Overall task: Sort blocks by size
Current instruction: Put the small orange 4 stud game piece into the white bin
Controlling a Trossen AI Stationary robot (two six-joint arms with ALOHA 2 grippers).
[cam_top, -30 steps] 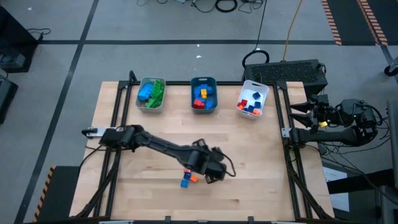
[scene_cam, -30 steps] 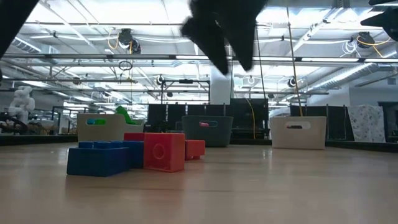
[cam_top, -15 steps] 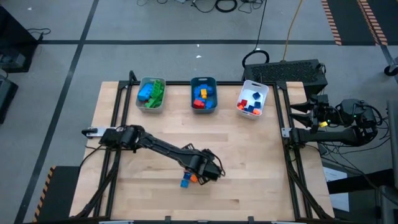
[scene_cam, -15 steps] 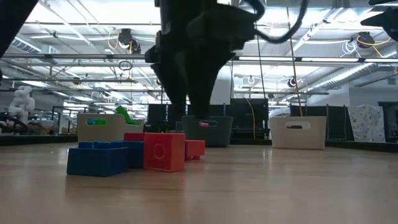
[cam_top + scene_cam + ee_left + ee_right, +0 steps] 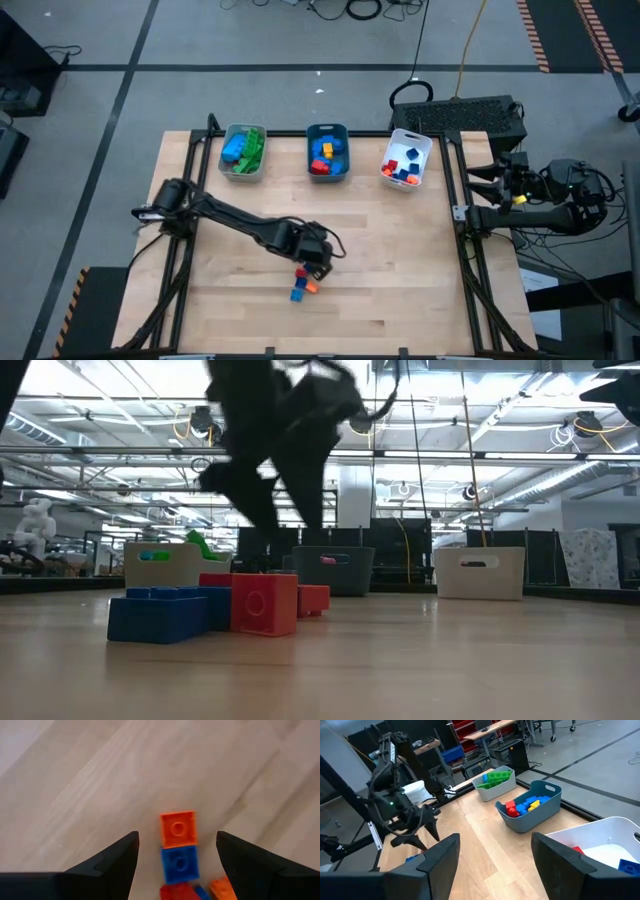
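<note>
A small cluster of blocks (image 5: 302, 284) lies on the wooden table near its front edge. In the left wrist view it shows as an orange block (image 5: 178, 828), a blue one (image 5: 179, 864), a red one (image 5: 176, 893) and another orange one (image 5: 223, 888). My left gripper (image 5: 312, 262) hangs open just above the cluster, pointing steeply down, with the orange and blue blocks between its fingers (image 5: 120, 862) and touching none. My right gripper (image 5: 492, 857) stands open beyond the table's right edge, holding nothing.
Three trays stand in a row at the table's far edge: a grey one (image 5: 243, 152) with green and blue blocks, a teal one (image 5: 327, 153) with blue, red and yellow blocks, and a white one (image 5: 405, 160) with small red, orange and blue blocks. Bare wood surrounds the cluster.
My left gripper has swung toward the table's left edge and slightly toward its far edge, come down over the cluster of blocks, and rolled about its own axis. It has stayed open. The blocks have not moved.
</note>
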